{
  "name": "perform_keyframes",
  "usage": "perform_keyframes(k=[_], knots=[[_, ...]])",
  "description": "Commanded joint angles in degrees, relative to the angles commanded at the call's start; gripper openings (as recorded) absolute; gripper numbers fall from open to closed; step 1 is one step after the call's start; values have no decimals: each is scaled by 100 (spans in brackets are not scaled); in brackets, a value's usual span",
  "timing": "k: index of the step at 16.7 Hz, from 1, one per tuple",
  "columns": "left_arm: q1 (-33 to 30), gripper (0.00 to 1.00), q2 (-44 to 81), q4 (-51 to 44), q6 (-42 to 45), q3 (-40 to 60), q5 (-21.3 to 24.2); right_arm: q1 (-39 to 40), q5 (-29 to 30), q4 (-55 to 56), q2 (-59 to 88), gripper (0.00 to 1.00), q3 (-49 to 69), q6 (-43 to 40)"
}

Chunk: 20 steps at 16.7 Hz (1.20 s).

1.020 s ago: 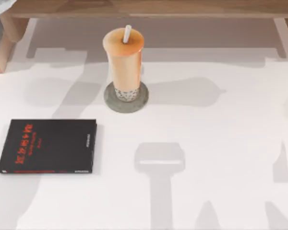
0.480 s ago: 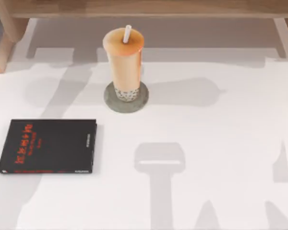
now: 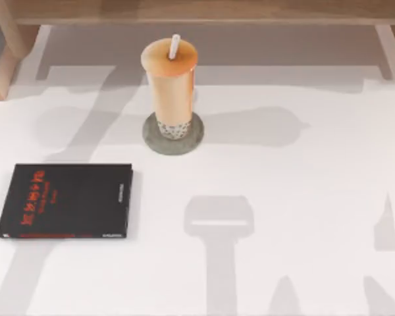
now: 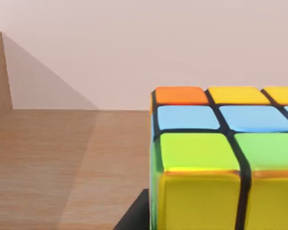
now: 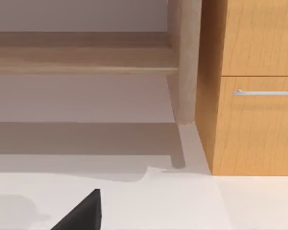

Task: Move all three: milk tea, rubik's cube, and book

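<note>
Your left wrist camera shows the rubik's cube (image 4: 221, 158) cut off at the frame edge, seemingly on wood; you cannot tell either pincer's state.

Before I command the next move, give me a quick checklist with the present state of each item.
1. Milk tea upright on the grey coaster: ok.
2. Rubik's cube located: ok, close in the left wrist view, above a wooden surface.
3. Rubik's cube resting on that wood or held above it: cannot tell.
4. Left gripper open or shut: cannot tell.
5. Light-blue book located: not ok; the book on the table's left is the black book with red lettering.
6. Right arm's surroundings: ok, its wrist view faces a wooden cabinet with a drawer handle across the white tabletop.
</note>
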Motion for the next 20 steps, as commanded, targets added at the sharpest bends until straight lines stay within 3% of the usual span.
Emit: perform_keyframes(k=[5, 18, 20], knots=[[-22, 0, 44, -44, 18, 26, 12, 0, 0, 0, 0, 100, 0, 0], [-22, 98, 44, -44, 18, 26, 12, 0, 0, 0, 0, 100, 0, 0], [-22, 100, 44, -44, 18, 26, 12, 0, 0, 0, 0, 100, 0, 0]])
